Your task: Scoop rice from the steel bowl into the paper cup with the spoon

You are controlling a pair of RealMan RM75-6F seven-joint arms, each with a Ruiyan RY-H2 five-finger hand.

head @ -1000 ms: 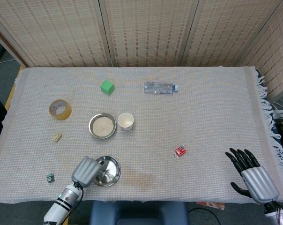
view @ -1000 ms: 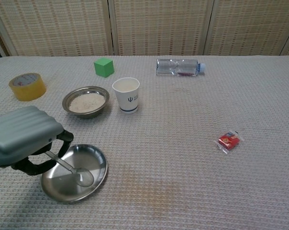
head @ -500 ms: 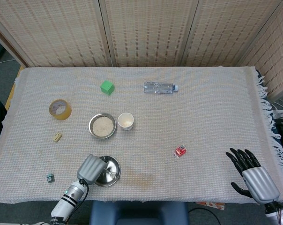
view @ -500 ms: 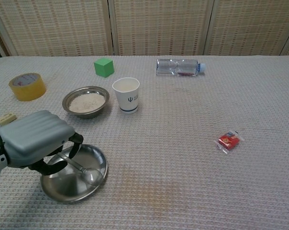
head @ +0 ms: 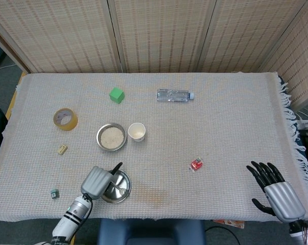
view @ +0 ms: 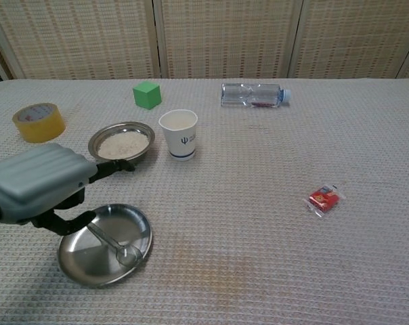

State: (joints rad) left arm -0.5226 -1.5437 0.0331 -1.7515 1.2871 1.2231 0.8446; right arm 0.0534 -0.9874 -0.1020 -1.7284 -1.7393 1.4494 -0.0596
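Spoon (view: 113,245) lying in empty steel dish (view: 76,261) at near edge, left hand (view: 38,183) above it, fingers apart, grasping nothing. Right hand (head: 275,191) at near right corner, fingers spread. Farther back: steel bowl (view: 122,143) of rice, paper cup (view: 179,134) just beside.

Two steel bowls: one holding rice (view: 122,143), one empty (view: 82,261). One spoon (view: 116,245), lying in the empty bowl. One paper cup (view: 179,133). One green cube (view: 147,94). One clear plastic bottle (view: 253,95), lying on its side. One roll of yellow tape (view: 37,121). One small red packet (view: 324,200). Two small items near the table's left edge: a tan one (head: 62,149) and a dark one (head: 54,193). Two robot hands: left (view: 35,184) and right (head: 275,189). One table (view: 313,135).
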